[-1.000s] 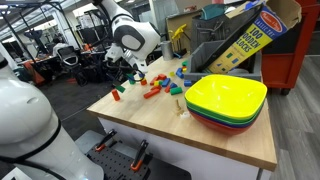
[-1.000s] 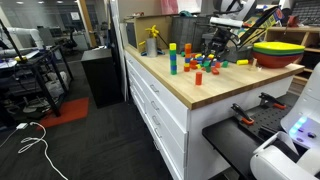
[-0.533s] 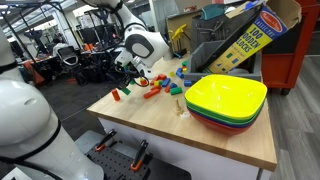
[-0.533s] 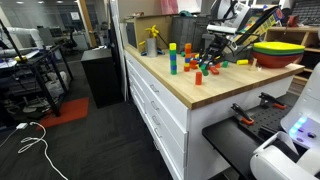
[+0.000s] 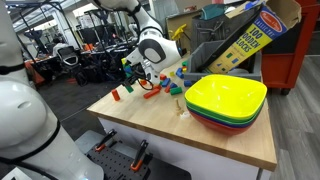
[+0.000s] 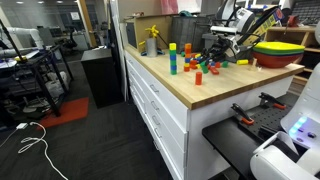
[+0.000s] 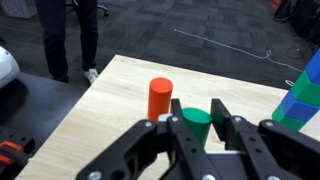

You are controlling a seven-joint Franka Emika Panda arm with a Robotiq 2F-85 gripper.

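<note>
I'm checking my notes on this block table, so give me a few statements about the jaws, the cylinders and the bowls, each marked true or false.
1. The jaws are shut on a green cylinder. True.
2. The red cylinder lies on its side. False: it stands upright on the wooden table.
3. The bowl stack has a yellow bowl on top. True.
4. The bowl stack rests on the floor. False: it rests on the wooden table.

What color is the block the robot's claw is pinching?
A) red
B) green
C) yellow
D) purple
B: in the wrist view the gripper is shut on the green cylinder, while the red cylinder stands apart from it on the table.
</note>
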